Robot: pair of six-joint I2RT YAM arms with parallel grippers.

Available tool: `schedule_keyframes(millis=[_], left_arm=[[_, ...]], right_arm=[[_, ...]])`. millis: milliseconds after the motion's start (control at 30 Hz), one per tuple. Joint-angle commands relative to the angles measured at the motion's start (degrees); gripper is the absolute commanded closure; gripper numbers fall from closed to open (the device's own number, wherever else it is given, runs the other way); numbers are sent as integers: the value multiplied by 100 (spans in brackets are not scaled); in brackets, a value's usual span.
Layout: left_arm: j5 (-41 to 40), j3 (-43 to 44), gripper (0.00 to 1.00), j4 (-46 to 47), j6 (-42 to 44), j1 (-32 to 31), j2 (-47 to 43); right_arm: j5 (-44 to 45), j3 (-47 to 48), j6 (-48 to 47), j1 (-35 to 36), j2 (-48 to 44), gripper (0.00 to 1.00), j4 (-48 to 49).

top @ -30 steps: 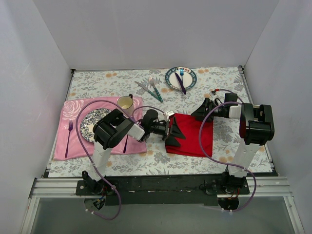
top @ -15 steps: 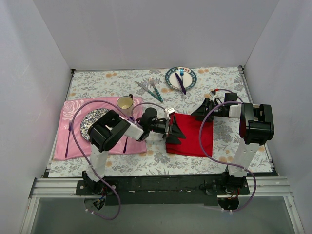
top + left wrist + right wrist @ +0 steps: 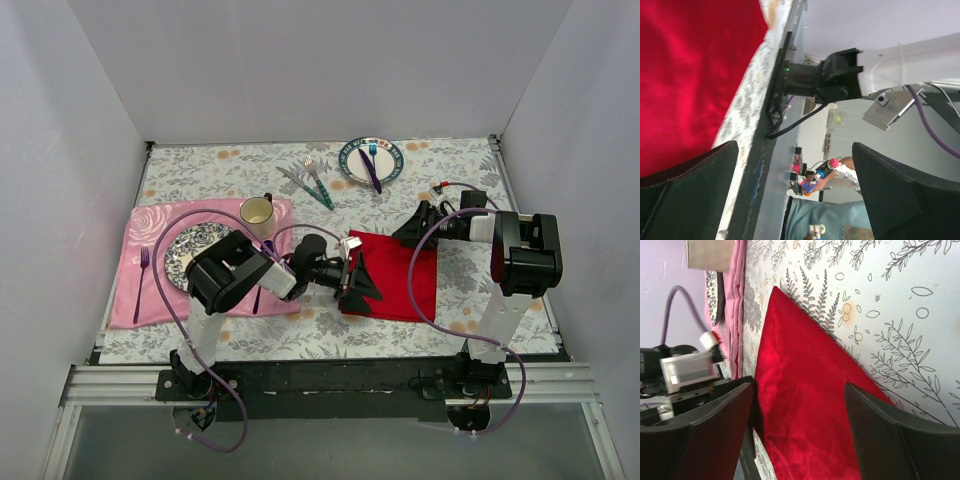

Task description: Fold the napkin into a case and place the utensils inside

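Top external view: the flowered bench point(image 3: 460, 180) carries a pink mat point(image 3: 125, 290) at the left and, right of centre, the red napkin point(image 3: 400, 280). The napkin lies flat and is not yet shaped into a case. The left hand point(image 3: 360, 284) sits over the napkin's lower left edge. Its wrist view shows the fingers spread wide with nothing between them, and the cloth point(image 3: 690, 75) off to the upper left. The right hand point(image 3: 412, 226) hovers at the napkin's upper right corner, also spread, with red cloth point(image 3: 805, 405) beneath it. The teal-handled fork and knife point(image 3: 314, 181) lie well apart from the napkin, toward the top centre.

The fold likely wants the left hand lowered onto that edge to pinch the cloth cleanly. It should then carry the edge across in a low arc while the right hand pins the far side, so the soft fabric doesn't bunch.

Half a second ago the left hand sat higher in the frame. Now it is lower and the cloth lies flat. The right arm hasn't moved.
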Motion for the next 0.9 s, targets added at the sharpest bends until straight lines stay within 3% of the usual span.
schedule_keyframes(millis=[0,167,300,433,533,567,667,767,867], left_arm=[[-145,-226,2,-15,-48,43,236],[-127,-208,2,54,-40,51,404],[-13,-121,2,-129,284,51,-61],[66,108,2,-1479,1548,60,-1044],[-327,493,2,-3358,3295,87,-1862],[-477,608,2,-4338,4292,95,-2168],[-1223,846,2,-5565,5720,174,-2618],[-1856,847,2,-6219,6506,210,-2821],[-2209,802,4,-6422,7174,210,-2997]], right_arm=[[874,2,-356,-43,240,17,-305],[865,-7,-356,-43,257,17,-314],[672,-16,-373,-26,126,18,-314],[111,63,-391,115,-278,20,-515],[-163,238,-513,142,-708,24,-822],[-198,309,-618,142,-814,24,-971],[-137,573,-1170,142,-1148,29,-1534],[178,766,-1776,142,-1228,31,-2052],[539,950,-2139,142,-1061,41,-2605]])
